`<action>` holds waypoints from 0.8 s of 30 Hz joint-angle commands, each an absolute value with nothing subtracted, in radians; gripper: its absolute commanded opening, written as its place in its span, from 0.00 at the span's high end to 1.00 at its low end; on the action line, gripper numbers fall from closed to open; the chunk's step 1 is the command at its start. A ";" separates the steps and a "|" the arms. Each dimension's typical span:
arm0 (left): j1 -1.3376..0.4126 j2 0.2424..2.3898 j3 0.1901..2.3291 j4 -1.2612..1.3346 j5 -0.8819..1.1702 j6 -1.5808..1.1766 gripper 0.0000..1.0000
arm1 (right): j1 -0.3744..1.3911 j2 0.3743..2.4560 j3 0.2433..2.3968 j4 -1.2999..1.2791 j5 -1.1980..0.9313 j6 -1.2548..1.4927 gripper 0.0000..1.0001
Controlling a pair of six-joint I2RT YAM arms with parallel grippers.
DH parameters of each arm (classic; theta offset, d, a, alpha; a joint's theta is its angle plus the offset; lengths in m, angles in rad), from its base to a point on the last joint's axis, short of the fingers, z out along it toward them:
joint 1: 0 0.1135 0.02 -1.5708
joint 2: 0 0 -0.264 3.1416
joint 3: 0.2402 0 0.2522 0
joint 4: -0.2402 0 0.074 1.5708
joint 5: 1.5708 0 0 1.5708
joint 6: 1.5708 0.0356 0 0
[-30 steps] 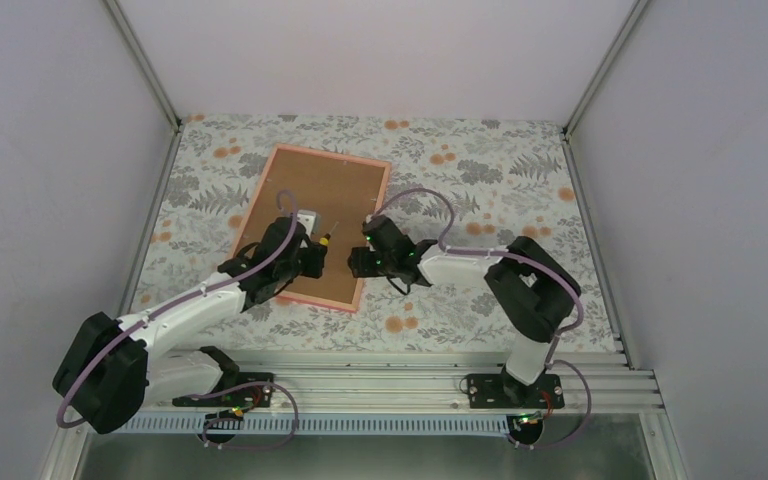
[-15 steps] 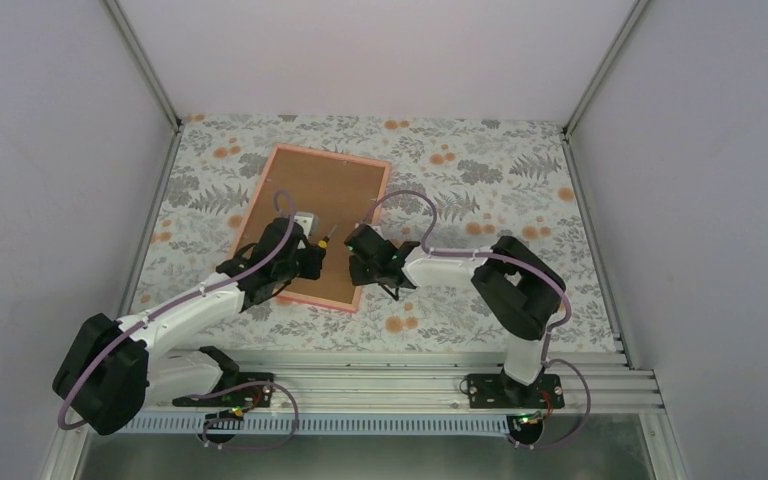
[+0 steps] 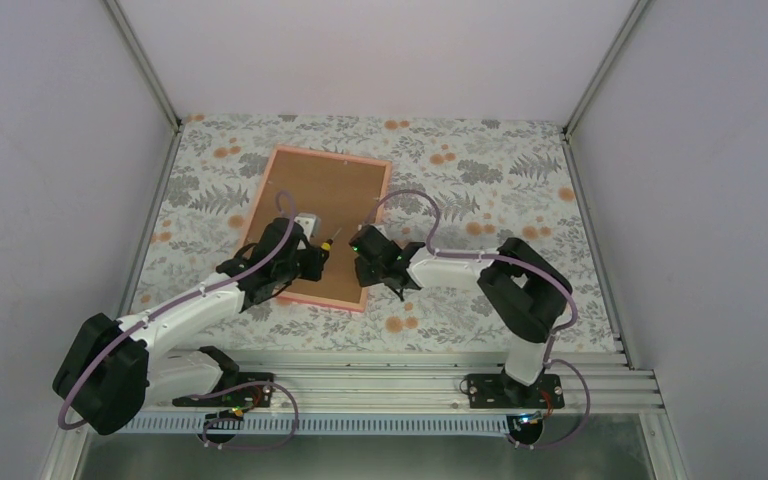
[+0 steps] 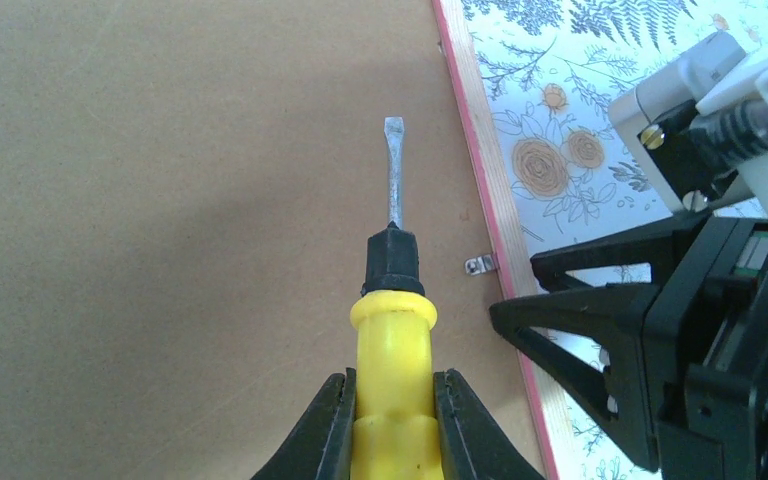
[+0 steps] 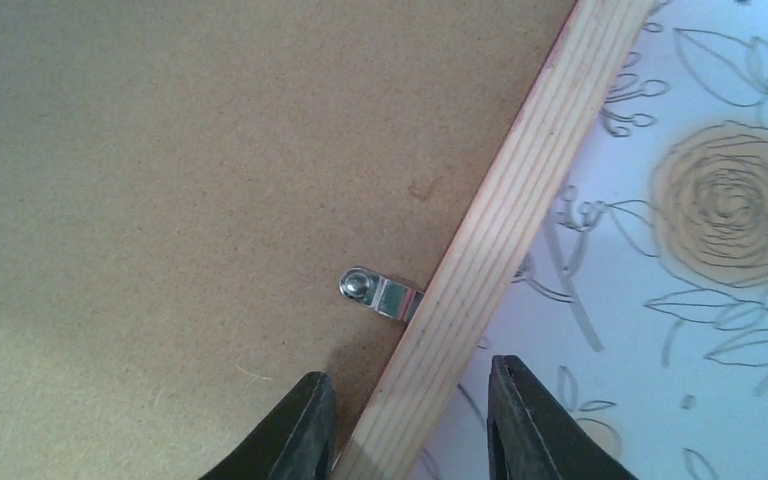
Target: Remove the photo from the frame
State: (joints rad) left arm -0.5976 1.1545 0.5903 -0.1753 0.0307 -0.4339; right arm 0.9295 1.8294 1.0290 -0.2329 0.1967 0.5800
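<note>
While it hangs over the brown board (image 3: 315,200), left gripper (image 4: 392,405): clamped on the yellow handle of a screwdriver (image 4: 393,320), blade pointing far and right.
Right gripper (image 5: 410,420): fingers closed on the frame (image 5: 500,220) at its right rail, one tip over board, one over the floral tablecloth (image 5: 710,120).
Metal clip (image 5: 381,294): on the board, touching that rail, just ahead of the right gripper's fingers.
Frame: back upward, skewed, left of centre on the tablecloth.
Photo: not visible; only the board side shows.
</note>
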 commanded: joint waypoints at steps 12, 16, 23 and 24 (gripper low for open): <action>-0.610 1.205 0.625 -0.190 0.122 -0.403 0.98 | 0.768 1.744 0.912 -0.267 0.215 0.356 0.70; -0.636 1.223 0.644 -0.204 0.112 -0.391 0.98 | 0.722 1.714 0.886 -0.265 0.207 0.322 0.70; -0.710 1.272 0.688 -0.220 0.077 -0.379 0.98 | 0.644 1.631 0.845 -0.271 0.169 0.303 0.69; -0.727 1.283 0.698 -0.222 0.069 -0.376 0.98 | 0.642 1.625 0.846 -0.279 0.170 0.302 0.67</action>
State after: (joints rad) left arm -0.6811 1.2514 0.6456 -0.2161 0.0967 -0.3996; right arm 0.6647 1.6794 0.8669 -0.2298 0.1703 0.3393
